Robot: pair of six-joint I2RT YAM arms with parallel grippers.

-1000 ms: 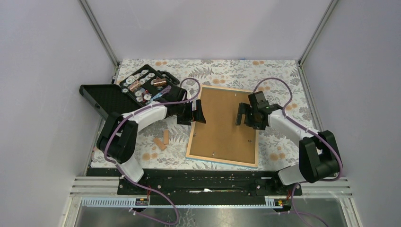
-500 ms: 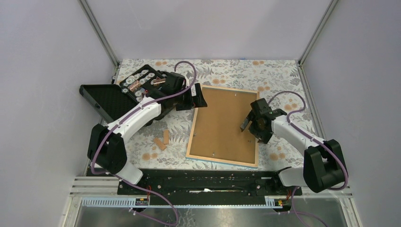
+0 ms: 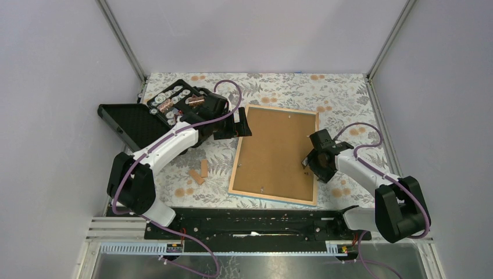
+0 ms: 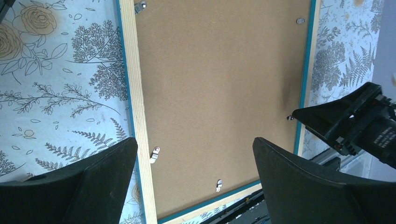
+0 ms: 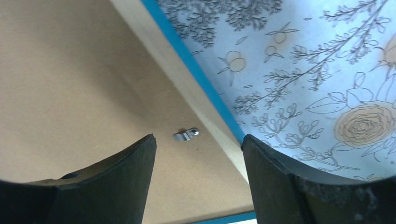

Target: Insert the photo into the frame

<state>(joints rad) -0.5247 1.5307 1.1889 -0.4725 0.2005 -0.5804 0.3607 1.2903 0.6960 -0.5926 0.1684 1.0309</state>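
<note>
Jaws of the left arm [image 3: 168, 142] stand wide open and hold nothing. They hang above the far left corner of the frame [image 3: 273, 197], between it and the black case [image 3: 174, 104] of small parts. In the left wrist view their two dark fingers [image 4: 93, 182] spread well apart, with the frame's left rim and most of the brown backing board [image 3: 276, 151] showing in the gap.

Jaws of the right arm [image 3: 360, 168] are partly open and grip nothing. They sit low over the frame's right edge, toward its near end. In the right wrist view a small metal tab [image 5: 186, 135] on the board lies between the fingers [image 5: 107, 182], just inside the wooden rim; whether a finger touches the board cannot be told.

The frame lies flat and face down on the flowered worktop [image 3: 279, 87], its light wood rim up, a thin blue edge around it and the board set inside. The photo shows in no view. Two small brown pieces [image 3: 200, 171] lie on the worktop left of the frame.
</note>
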